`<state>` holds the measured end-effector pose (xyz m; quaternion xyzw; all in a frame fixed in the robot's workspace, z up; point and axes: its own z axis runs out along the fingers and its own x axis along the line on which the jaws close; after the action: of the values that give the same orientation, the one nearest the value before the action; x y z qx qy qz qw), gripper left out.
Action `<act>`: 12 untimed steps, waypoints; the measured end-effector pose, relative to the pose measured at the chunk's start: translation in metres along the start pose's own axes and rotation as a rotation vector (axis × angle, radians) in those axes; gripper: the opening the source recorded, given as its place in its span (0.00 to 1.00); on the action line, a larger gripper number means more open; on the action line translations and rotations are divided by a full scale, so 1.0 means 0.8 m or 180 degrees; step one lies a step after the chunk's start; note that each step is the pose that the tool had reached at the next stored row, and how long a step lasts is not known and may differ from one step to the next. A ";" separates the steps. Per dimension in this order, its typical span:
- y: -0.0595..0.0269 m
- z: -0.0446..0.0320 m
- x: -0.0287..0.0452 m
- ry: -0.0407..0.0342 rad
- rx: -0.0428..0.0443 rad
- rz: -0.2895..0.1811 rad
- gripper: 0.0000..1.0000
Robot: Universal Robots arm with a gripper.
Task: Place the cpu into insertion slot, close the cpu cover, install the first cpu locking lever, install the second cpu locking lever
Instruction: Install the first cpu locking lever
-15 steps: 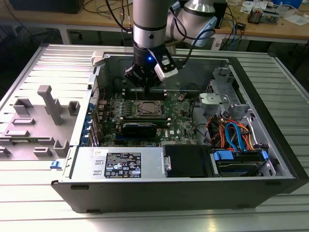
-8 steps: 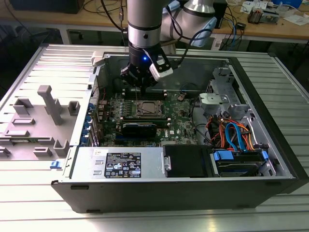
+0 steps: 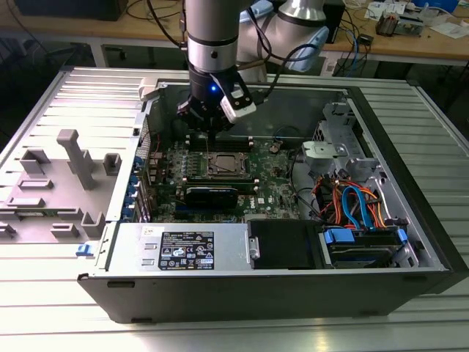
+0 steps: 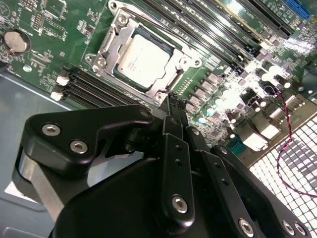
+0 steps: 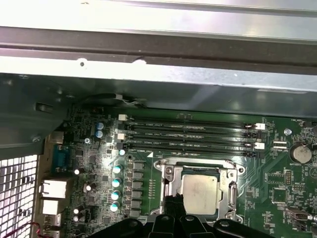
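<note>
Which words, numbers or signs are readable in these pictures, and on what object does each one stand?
No text can be read with certainty.
Sticker on the grey metal housing: printed lines and signs, too small.
cpu, metal top: faint marks, blurred.
Circuit board: white lettering, too small.
Memory slots: small white print, too small.

Overhead light flared white on the board (image 4: 247, 69) in my second wrist view and on the case wall (image 5: 198, 74) in the first, my gripper (image 4: 173, 102) lay in black shadow, and the table (image 3: 58, 323) glared.
</note>
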<state>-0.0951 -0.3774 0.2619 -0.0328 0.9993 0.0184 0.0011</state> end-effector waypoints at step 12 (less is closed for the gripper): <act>0.003 0.0000 0.0309 0.0000 0.0000 0.0000 0.11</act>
<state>-0.1199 -0.3766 0.2619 -0.0328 0.9993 0.0184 0.0011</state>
